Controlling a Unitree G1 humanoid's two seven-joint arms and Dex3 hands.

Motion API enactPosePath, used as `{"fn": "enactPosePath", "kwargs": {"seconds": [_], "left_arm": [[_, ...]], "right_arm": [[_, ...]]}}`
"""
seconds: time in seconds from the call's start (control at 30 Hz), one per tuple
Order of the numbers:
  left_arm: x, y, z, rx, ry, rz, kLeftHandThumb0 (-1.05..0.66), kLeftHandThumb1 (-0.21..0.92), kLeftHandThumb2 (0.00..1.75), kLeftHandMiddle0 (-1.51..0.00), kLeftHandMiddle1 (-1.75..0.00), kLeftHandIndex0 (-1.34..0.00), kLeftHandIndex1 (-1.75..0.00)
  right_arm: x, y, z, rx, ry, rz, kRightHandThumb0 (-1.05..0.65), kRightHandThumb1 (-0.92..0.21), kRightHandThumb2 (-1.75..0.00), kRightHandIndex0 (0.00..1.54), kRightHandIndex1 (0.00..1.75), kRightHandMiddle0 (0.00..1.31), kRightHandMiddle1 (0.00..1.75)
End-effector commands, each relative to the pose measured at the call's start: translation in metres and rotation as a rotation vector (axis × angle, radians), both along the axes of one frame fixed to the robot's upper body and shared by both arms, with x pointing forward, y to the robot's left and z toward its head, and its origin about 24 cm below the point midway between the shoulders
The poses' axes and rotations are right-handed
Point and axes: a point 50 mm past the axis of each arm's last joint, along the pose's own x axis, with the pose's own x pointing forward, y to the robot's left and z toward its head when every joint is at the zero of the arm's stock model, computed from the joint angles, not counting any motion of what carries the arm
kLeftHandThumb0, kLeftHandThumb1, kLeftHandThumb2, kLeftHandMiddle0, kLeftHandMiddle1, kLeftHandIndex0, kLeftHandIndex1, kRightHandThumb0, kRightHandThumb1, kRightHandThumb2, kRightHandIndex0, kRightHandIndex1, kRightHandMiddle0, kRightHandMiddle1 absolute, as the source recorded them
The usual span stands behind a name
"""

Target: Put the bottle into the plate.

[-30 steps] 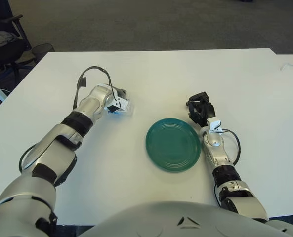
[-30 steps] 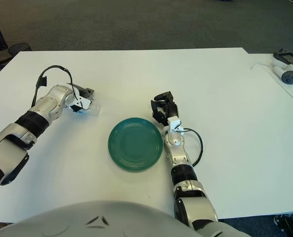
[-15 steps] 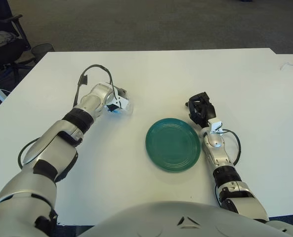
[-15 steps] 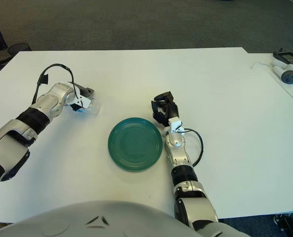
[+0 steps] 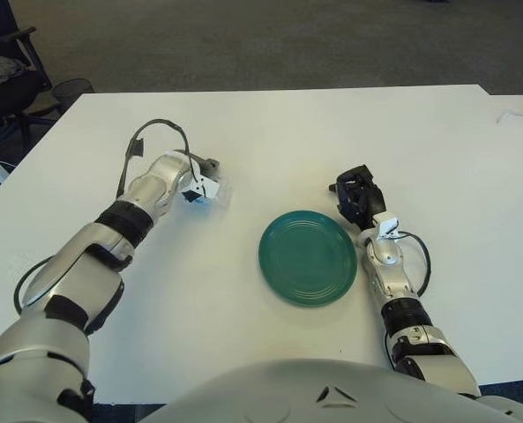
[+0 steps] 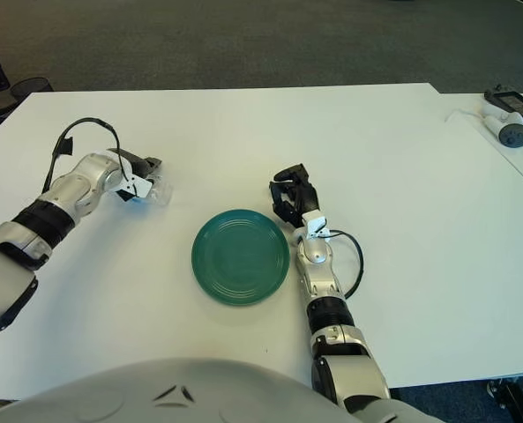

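Observation:
A small clear plastic bottle lies at the left of the white table. My left hand is at it, fingers open around its near end. The round green plate sits in the middle, well to the right of the bottle, with nothing on it. My right hand shows beside the plate's upper right rim, dark fingers curled and holding nothing.
A second white table at the far right carries a grey handheld device and a dark object. An office chair and a wire bin stand on the floor beyond the table's left corner.
My left arm has swung slightly to the left, and the hand and bottle have shifted a little left, away from the plate. The right hand and the plate have stayed where they were.

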Motion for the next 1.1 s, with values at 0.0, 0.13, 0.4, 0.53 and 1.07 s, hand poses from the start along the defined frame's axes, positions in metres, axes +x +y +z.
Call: {"fn": "enactPosePath", "kwargs": {"seconds": [0.0,0.13,0.4,0.53,1.07], "left_arm": [[-0.027,0.016,-0.041,0.069,0.121,0.008,-1.05,0.92,1.29,-0.33,-1.06,0.0,0.0],[-0.038,0.024,-0.059,0.07,0.087,-0.008,-1.05,0.92,1.25,-0.32,-1.02,0.0,-0.02],[-0.039,0.024,-0.062,-0.018,0.069,0.046,-1.05,0.92,1.09,-0.3,-0.77,0.0,-0.16],[-0.04,0.026,-0.07,-0.077,0.044,0.061,-1.0,0.92,0.96,-0.33,-0.86,0.0,-0.41],[-0.052,0.042,-0.096,-0.254,-0.169,0.024,-0.71,0.92,0.48,-0.43,-1.24,-0.08,-1.54]], "right_arm": [[-0.022,-0.005,-0.034,0.023,0.183,-0.011,-0.35,-0.88,-0.57,0.35,1.21,0.21,1.74],[-0.023,-0.005,-0.034,0.026,0.187,-0.008,-0.35,-0.89,-0.56,0.35,1.2,0.21,1.74],[-0.024,-0.006,-0.032,0.041,0.187,-0.013,-0.35,-0.91,-0.51,0.36,1.18,0.2,1.74],[-0.024,-0.006,-0.032,0.048,0.19,-0.014,-0.35,-0.92,-0.5,0.35,1.17,0.21,1.73],[-0.026,-0.007,-0.03,0.038,0.187,-0.002,-0.35,-0.92,-0.49,0.33,1.17,0.22,1.72]]}}
